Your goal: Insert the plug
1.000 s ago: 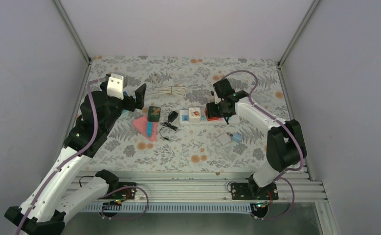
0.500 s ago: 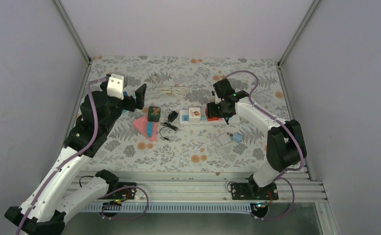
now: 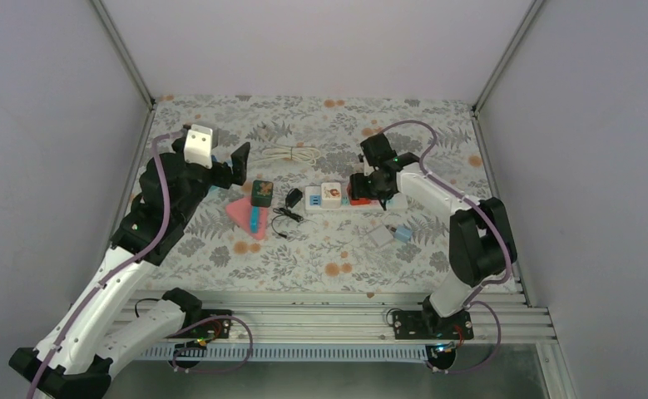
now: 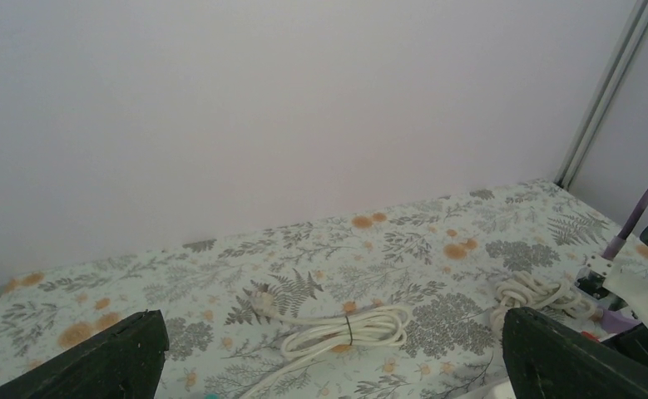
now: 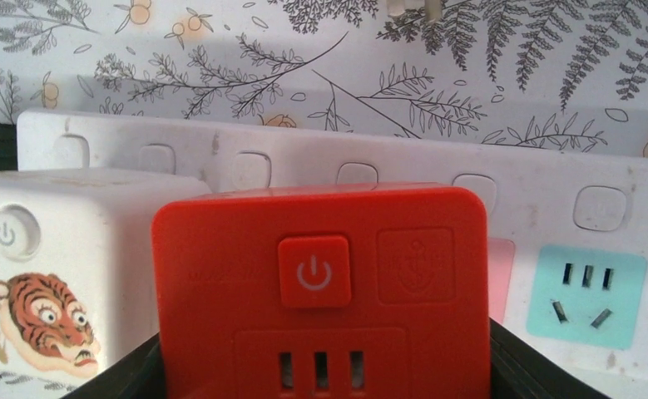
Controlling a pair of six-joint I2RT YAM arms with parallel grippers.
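Plug [image 5: 320, 283] prongs hidden, lower edge cut off.

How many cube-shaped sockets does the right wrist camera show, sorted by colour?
Red cube: 1
White cube with tiger picture: 1
Total: 2

Plain pale walls [image 3: 304, 50]; floral-print tabletop [image 3: 337, 245]; metal corner posts [image 3: 126, 56]; even light.
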